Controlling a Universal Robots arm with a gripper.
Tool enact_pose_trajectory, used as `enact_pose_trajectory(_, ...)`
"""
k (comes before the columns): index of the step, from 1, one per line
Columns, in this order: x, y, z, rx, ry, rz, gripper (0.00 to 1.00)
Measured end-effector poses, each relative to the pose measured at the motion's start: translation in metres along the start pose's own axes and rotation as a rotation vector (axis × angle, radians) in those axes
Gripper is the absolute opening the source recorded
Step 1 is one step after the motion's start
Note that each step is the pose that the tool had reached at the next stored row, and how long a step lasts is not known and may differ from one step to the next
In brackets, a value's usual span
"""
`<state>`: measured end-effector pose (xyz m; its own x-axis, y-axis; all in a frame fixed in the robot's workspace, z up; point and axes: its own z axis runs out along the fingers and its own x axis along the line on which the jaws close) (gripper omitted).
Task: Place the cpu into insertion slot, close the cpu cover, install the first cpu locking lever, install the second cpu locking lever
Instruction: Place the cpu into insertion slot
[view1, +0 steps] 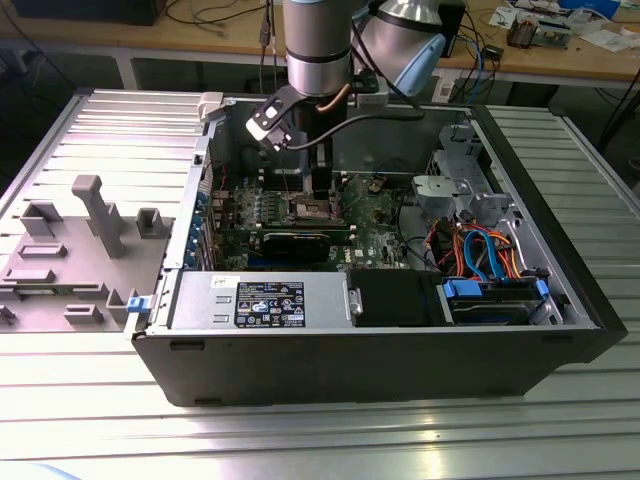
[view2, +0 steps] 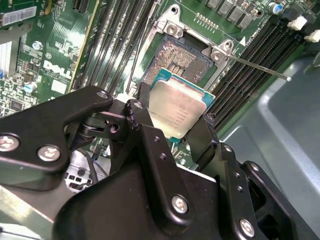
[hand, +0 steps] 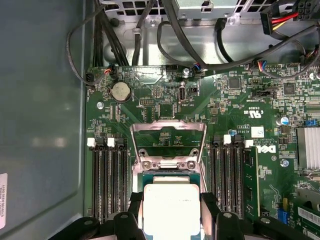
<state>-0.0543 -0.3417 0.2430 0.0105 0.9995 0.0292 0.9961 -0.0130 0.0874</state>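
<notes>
One desk (view1: 400, 440), computer case (view1: 350, 350) open on it, motherboard (hand: 165, 100) under the jaws. The cpu cover (hand: 150, 126) stands hinged up beyond the jaws, baring the insertion slot (view2: 177, 57) beneath them. Jaws clamped on the cpu (view2: 177, 107) by opposite edges, just over the slot, apparently unseated.

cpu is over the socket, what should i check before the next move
1. hand gripping cpu by its edges: ok
2. cover raised off the socket: ok
3. socket pins bare, nothing lying on them: ok
4. lever swung clear of socket: ok
5. cpu corners lined up with socket: cannot tell
6. cpu seated: not ok, held above the socket
</notes>
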Motion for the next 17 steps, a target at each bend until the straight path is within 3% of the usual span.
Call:
enact_pose_trajectory(9, -0.0005, -0.0060, 0.0205, 0.0001, 0.0000, 0.000, 0.54)
enact_pose_trajectory(12, -0.0009, -0.0084, 0.0306, 0.0004, 0.0011, -0.013, 0.54)
enact_pose_trajectory(17, -0.0012, -0.0098, 0.0396, 0.0004, 0.0012, -0.013, 0.54)
